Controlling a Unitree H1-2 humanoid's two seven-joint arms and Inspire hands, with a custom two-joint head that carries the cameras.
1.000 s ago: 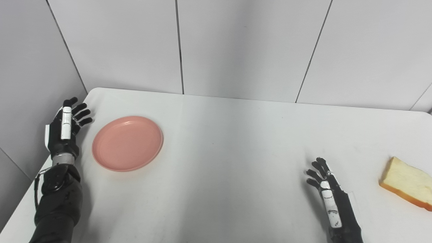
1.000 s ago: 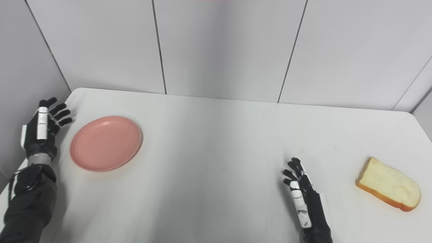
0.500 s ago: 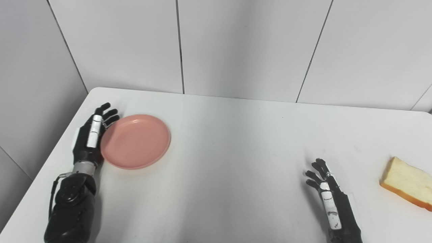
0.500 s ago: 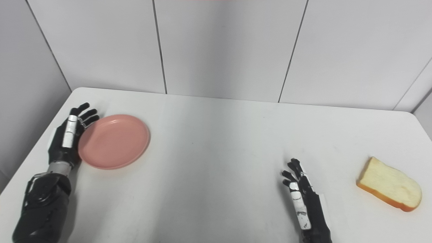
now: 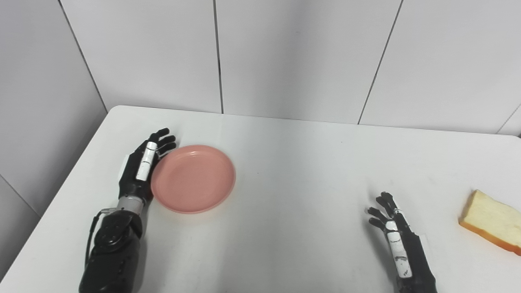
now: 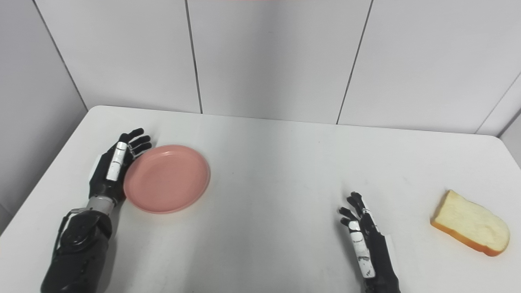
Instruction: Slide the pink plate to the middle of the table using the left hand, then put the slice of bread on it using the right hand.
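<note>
A round pink plate (image 5: 193,179) lies flat on the white table (image 5: 285,162), left of the middle. My left hand (image 5: 140,169) stands edge-on against the plate's left rim, open, fingers straight and pointing away from me. A slice of bread (image 6: 470,223) with an orange crust lies near the table's right edge. My right hand (image 6: 364,236) rests open at the front right of the table, well to the left of the bread and touching nothing.
Grey wall panels (image 5: 285,57) rise behind the table and along its left side. The table's left edge (image 5: 73,179) runs close to my left forearm.
My left hand swept in from the table's left edge, met the plate's left rim and pushed it to the right. The right hand and the bread stayed put.
</note>
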